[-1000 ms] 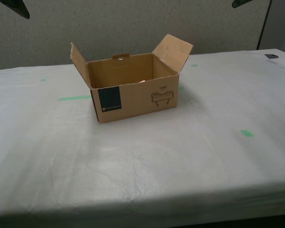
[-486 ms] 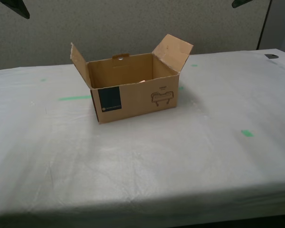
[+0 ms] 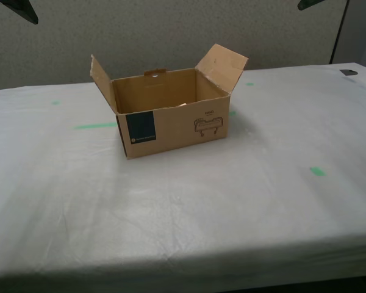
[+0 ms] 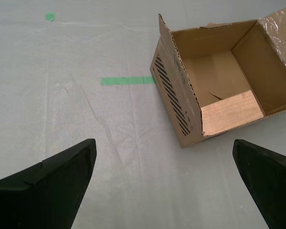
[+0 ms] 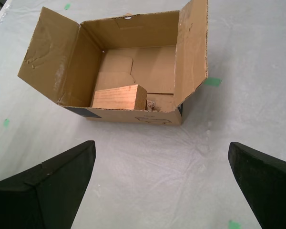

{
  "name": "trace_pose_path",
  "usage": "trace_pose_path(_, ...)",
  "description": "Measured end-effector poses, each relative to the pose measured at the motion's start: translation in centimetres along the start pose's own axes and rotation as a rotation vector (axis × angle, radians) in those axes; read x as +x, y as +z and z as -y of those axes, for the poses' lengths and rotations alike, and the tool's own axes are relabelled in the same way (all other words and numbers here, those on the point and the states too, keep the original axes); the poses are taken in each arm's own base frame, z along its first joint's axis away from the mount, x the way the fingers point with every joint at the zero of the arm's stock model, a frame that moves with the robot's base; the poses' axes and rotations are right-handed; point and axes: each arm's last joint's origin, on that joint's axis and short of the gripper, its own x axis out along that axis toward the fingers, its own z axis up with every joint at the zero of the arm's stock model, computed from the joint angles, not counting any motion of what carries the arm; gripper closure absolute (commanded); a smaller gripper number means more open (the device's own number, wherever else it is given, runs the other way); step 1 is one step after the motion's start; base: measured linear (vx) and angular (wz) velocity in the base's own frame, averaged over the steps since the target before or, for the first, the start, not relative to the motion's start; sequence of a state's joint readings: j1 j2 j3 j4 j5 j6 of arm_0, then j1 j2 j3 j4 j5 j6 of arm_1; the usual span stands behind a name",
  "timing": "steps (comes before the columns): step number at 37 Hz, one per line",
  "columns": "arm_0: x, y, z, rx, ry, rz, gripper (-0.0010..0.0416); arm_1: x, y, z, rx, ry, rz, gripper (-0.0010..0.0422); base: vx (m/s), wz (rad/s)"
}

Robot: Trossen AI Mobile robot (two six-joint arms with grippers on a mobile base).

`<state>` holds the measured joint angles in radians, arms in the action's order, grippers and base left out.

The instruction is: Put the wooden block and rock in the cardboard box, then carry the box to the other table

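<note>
The cardboard box [image 3: 171,125] stands open on the other table [image 3: 201,201], the one under wrinkled white cloth. Inside the cardboard box [image 5: 62,62] the wooden block [image 5: 119,97] lies against the near wall, with the small rock [image 5: 151,104] beside it. The second wrist view shows the block [image 4: 231,112] in the box [image 4: 174,90], with the rock hidden. My first gripper [image 5: 160,144] hangs open above the cloth, short of the box and holding nothing. My second gripper [image 4: 164,141] is open too, off the box's striped end.
Green tape marks dot the cloth, among them a strip [image 3: 94,126] by the box and a small square [image 3: 317,171]. A grey partition wall [image 3: 171,30] runs behind the table. Dark arm tips [image 3: 18,9] [image 3: 311,4] show in the exterior view's top corners.
</note>
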<state>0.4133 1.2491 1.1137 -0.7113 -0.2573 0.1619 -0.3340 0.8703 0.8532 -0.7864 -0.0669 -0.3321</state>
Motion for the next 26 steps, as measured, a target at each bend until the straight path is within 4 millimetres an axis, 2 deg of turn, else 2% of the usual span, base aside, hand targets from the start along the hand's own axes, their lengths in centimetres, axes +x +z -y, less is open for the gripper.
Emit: trace_pose_path(26, 0.00, 0.00, 0.00, 0.000, 0.000, 0.000, 0.0019, 0.00, 0.01, 0.00, 0.000, 0.000, 0.001, 0.0021, 0.000, 0.000)
